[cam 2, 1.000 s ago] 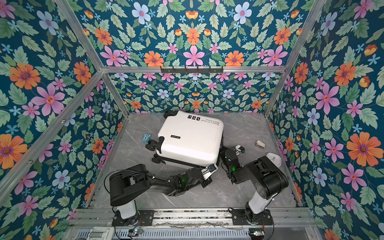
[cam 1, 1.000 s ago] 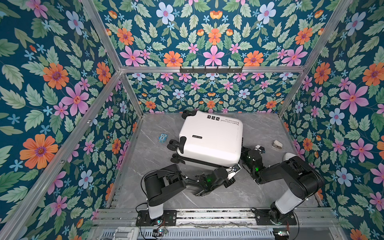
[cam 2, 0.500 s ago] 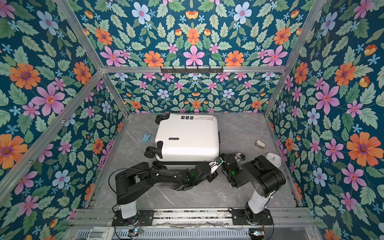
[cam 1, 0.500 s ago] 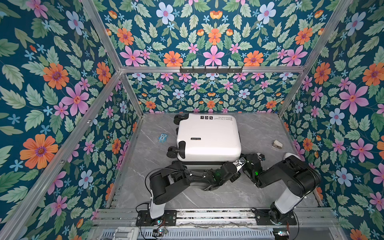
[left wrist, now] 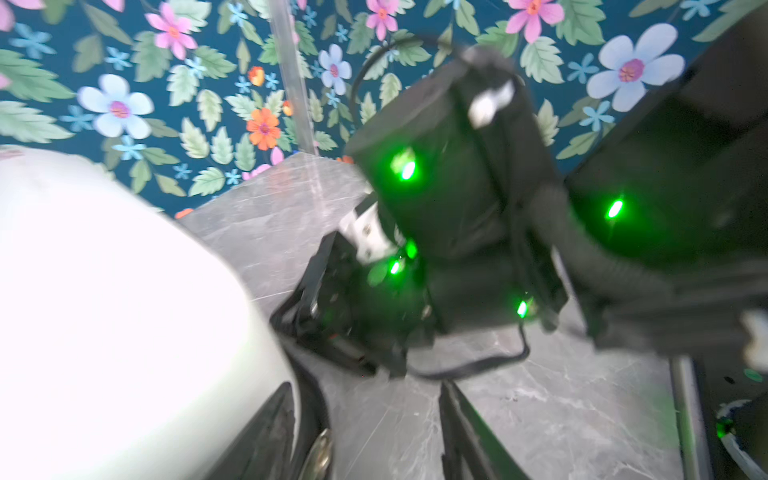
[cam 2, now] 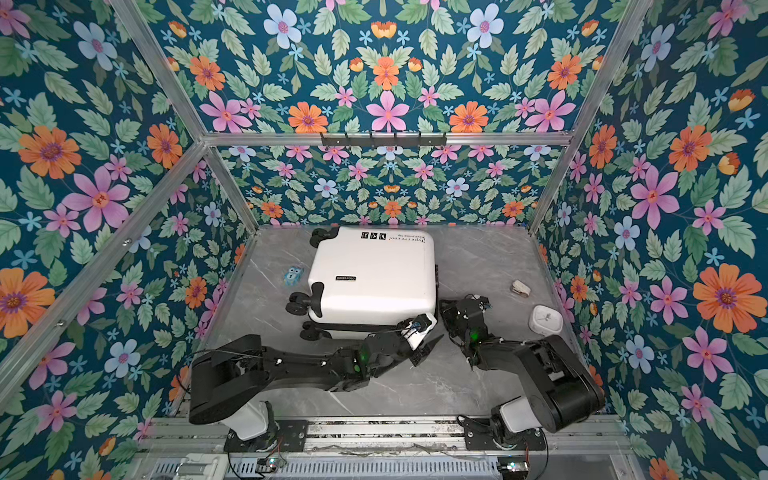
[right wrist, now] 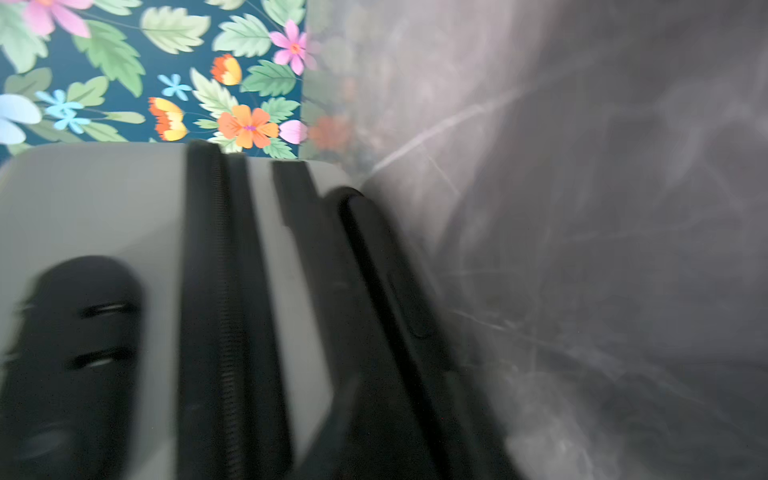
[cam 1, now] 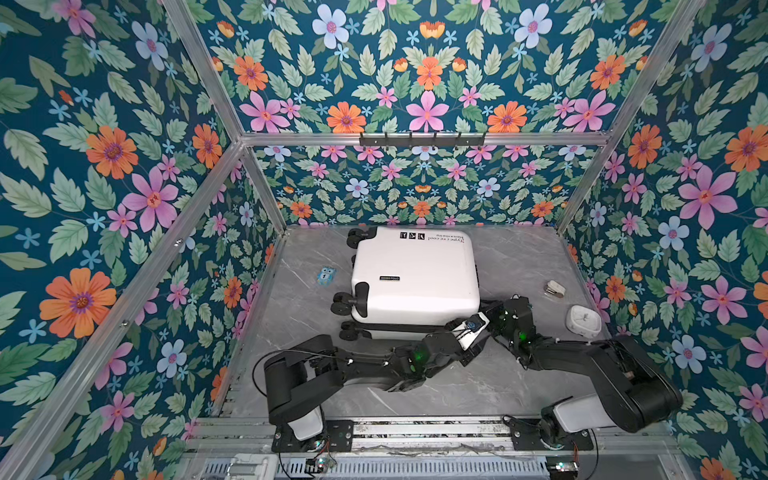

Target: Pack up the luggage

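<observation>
The luggage is a white hard-shell suitcase lying flat and closed at the back middle of the table, wheels to the left. My left gripper is at its near right corner. In the left wrist view this gripper is open: one finger lies along the white shell beside a metal zipper pull, and bare table shows in the gap. My right gripper is low at the same corner. The right wrist view is blurred; it shows the zipper band, and the jaws are not clear.
A small blue owl figure lies left of the suitcase. A little beige clip and a white rounded case sit near the right wall. Floral walls close three sides, with a hook rail on the back wall.
The suitcase has turned from skewed to square. Both arms followed its near right corner, and the left jaws have come apart.
</observation>
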Robot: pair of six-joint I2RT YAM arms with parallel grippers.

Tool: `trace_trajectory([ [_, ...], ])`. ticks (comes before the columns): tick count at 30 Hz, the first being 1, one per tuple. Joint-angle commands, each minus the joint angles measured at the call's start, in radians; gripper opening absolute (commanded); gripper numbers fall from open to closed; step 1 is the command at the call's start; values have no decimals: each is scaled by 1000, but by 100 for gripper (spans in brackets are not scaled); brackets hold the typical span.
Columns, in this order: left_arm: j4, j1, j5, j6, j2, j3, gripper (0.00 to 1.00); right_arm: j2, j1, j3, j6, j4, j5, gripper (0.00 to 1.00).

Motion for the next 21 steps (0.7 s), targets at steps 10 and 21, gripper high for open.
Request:
trace_trajectory([
  [10, -629, 130, -207, -290, -395, 40, 63, -386, -74, 79, -611, -585, -140, 87],
  [21, -1078, 497, -41, -624, -611, 115, 66, -619, 120, 107, -725, -830, -280, 80],
])
